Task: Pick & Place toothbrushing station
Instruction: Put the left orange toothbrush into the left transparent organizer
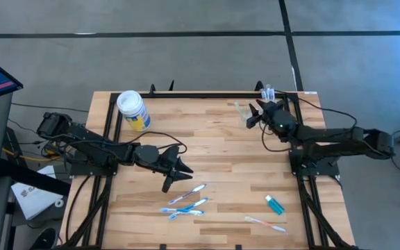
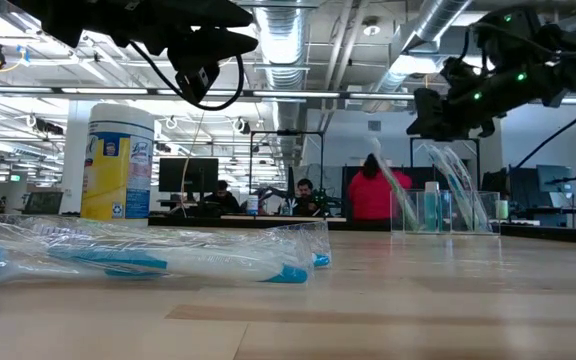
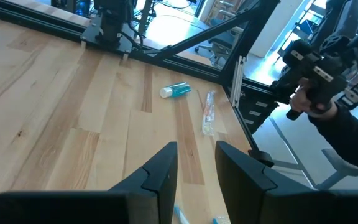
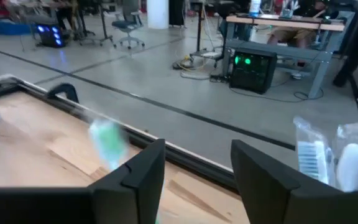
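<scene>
A: What's on the left?

B: The left gripper (image 1: 179, 169) hovers mid-table, fingers parted, holding nothing.

A: And the toothbrushing station?

B: That small clear colourless plastic cup (image 1: 244, 111) stands near the far edge, beside the right gripper (image 1: 255, 115), whose jaws are spread and empty. Probably light, slippery, thin-walled; pinch gently across the rim.

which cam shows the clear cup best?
Low view: the clear cup stands side-on at the table's far edge, holding wrapped brushes, with the right hand above it. High view gives only a faint outline near that hand. Right wrist view catches wrapped brush heads at its edge; left wrist view misses it.
</scene>
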You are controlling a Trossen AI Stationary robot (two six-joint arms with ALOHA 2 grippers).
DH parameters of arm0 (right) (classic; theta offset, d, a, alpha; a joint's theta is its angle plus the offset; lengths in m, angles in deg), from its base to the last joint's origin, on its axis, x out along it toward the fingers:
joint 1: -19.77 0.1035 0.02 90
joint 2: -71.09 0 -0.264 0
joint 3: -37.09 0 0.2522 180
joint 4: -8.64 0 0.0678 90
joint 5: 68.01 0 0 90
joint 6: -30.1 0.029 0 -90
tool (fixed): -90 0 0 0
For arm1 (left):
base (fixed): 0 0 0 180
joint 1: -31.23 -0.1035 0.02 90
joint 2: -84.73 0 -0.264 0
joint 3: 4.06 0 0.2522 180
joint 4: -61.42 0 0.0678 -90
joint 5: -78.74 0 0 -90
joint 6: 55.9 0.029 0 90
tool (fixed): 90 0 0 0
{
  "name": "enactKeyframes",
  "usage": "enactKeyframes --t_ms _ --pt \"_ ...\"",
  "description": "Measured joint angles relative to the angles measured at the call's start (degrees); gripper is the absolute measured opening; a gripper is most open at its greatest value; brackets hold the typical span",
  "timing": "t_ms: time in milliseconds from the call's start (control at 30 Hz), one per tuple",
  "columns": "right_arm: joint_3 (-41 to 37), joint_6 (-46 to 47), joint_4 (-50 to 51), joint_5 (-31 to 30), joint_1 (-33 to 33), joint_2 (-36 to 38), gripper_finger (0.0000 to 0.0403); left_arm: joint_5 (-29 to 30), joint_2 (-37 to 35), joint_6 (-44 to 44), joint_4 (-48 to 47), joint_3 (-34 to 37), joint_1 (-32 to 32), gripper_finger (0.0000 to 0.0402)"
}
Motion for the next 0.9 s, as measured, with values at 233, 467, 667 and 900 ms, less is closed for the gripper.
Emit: enactKeyframes --t_ms 233,467,667,900 --pt "0.0 -0.8 0.8 0.4 4.9 4.4 0.0182 0.0 0.0 0.0 -0.1 0.0 0.0 0.0104" --pt "0.0 -3.5 0.8 0.7 12.5 4.6 0.0167 0.0 0.0 0.0 -6.4 0.0 0.0 0.0104" --pt "0.0 -3.6 1.0 0.7 18.4 4.6 0.0155 0.0 0.0 -0.7 -19.2 0.0 0.0 0.0104" --pt "0.0 -3.7 0.8 0.7 23.8 4.6 0.0145 0.1 -0.8 -1.2 -33.6 -0.1 -0.1 0.0104"
